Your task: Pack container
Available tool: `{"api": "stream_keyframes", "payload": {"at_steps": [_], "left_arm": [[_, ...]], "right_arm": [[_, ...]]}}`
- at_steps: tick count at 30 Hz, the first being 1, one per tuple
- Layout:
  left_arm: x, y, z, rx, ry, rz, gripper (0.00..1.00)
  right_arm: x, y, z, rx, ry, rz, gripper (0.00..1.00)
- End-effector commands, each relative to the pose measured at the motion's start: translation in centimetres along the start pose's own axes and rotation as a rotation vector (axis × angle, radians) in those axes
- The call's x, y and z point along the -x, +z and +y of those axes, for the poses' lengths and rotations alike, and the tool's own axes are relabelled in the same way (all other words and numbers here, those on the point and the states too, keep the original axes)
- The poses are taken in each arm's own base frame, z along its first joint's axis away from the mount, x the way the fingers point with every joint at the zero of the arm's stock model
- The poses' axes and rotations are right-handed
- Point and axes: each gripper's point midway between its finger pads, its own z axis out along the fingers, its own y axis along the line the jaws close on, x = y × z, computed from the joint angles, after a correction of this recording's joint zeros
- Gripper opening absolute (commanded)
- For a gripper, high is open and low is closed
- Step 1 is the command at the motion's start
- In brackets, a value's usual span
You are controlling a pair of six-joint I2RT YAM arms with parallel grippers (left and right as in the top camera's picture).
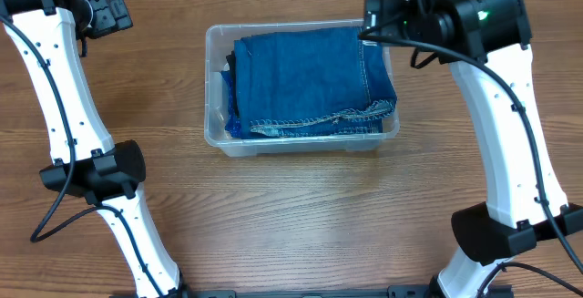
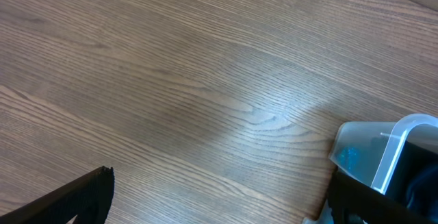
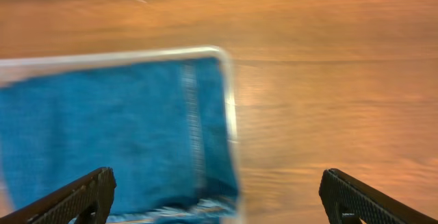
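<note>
"On the left side of the table point(image 1: 182, 107), what's the arm doing?"

"Its left gripper point(image 2: 219, 196) hangs over bare brown wood grain, fingers spread wide and holding nothing."

"And the middle?"

"The container point(image 1: 214, 134) sits between the two arms, toward the far edge, with folded blue jeans point(image 1: 310, 75) lying inside it."

"The right?"

"The right gripper point(image 3: 215, 186) hovers by the container's far right corner, jaws wide apart and empty. Wood grain fills every view."

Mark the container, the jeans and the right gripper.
container point(image 1: 301, 144), overhead view, on its clear front wall.
jeans point(image 1: 305, 79), overhead view, middle of the folded top layer.
right gripper point(image 3: 217, 177), right wrist view, midway between its open fingertips.
</note>
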Motion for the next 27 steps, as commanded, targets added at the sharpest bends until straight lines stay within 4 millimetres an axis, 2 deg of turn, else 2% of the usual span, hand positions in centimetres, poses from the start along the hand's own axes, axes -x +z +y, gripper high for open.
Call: {"api": "stream_keyframes", "payload": {"at_steps": [1,4,5,7,8,10,11,12,14,16,18,20,23,27], "left_arm": [[0.3,-1.2,-0.4,-0.013,0.0,-0.032,1.0],[0.3,-1.2,-0.4,-0.013,0.0,-0.032,1.0],[0.3,-1.2,-0.4,-0.013,0.0,-0.032,1.0],[0.3,-1.2,-0.4,-0.013,0.0,-0.032,1.0],[0.3,-1.2,-0.4,-0.014,0.001,-0.032,1.0],[0.3,-1.2,-0.4,-0.014,0.001,-0.032,1.0],[0.3,-1.2,-0.4,-0.014,0.001,-0.032,1.0],[0.3,-1.2,-0.4,-0.014,0.001,-0.032,1.0],[0.3,-1.2,-0.4,-0.014,0.001,-0.032,1.0],[0.3,-1.2,-0.4,-0.014,0.001,-0.032,1.0],[0.3,-1.2,-0.4,-0.014,0.001,-0.032,1.0],[0.3,-1.2,-0.4,-0.014,0.001,-0.032,1.0],[0.3,-1.2,-0.4,-0.014,0.001,-0.032,1.0],[0.3,-1.2,-0.4,-0.014,0.001,-0.032,1.0]], "right_arm": [[0.4,-1.6,-6.2,-0.128,0.063,-0.021,1.0],[-0.2,-3.1,-11.4,-0.161,0.15,-0.007,1.0],[0.4,-4.0,-12.3,-0.124,0.132,-0.045,1.0],[3.1,-7.7,-13.4,-0.032,0.122,-0.228,1.0],[4.0,-9.1,-13.8,-0.021,0.134,-0.297,1.0],[6.2,-14.0,-14.0,-0.003,0.153,-0.526,1.0],[6.5,-15.7,-13.7,0.014,0.172,-0.613,1.0],[6.3,-17.2,-13.1,0.038,0.162,-0.699,1.0],[4.7,-18.6,-12.4,0.073,0.167,-0.803,1.0],[1.4,-18.4,-12.3,0.097,0.21,-0.84,1.0],[-2.4,-16.9,-12.0,0.115,0.216,-0.852,1.0],[-6.7,-14.9,-11.8,0.125,0.212,-0.892,1.0],[-12.2,-11.7,-11.6,0.166,0.269,-0.968,1.0],[-16.5,-6.7,-10.8,0.244,0.314,-1.05,1.0]]}}
